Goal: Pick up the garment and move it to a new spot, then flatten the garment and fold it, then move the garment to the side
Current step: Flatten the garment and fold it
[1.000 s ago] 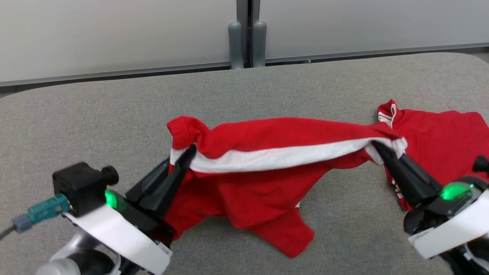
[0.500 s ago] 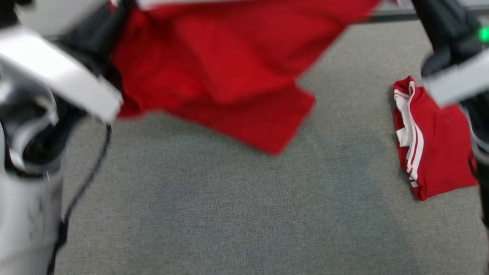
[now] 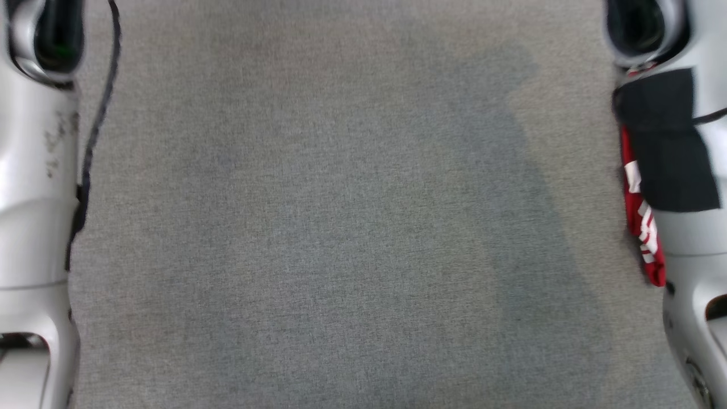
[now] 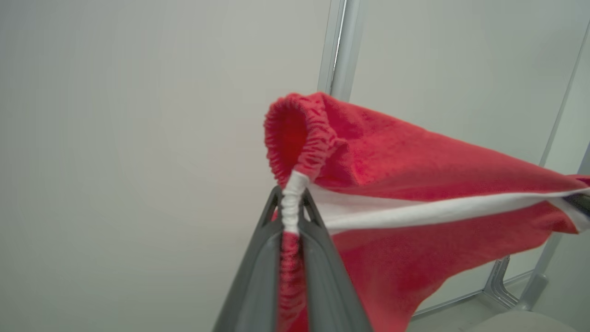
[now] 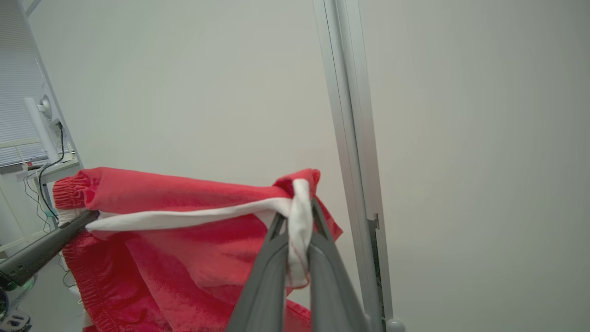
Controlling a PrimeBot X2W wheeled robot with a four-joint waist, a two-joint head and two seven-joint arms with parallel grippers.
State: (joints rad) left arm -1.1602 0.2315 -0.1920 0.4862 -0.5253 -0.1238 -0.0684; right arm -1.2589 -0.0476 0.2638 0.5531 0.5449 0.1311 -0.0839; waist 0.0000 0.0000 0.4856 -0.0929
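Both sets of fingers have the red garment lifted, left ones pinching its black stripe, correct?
No: the stripe is white, not black, as the left wrist view shows. Both the left fingers and right fingers have the red garment lifted.

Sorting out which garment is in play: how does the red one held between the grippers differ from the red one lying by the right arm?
The held garment hangs in the air, stretched between the left gripper and right gripper, both shut on it; the lying garment rests on the grey surface. The held garment shows a long white band; the lying garment is mostly hidden behind the right arm. Both are red with white.
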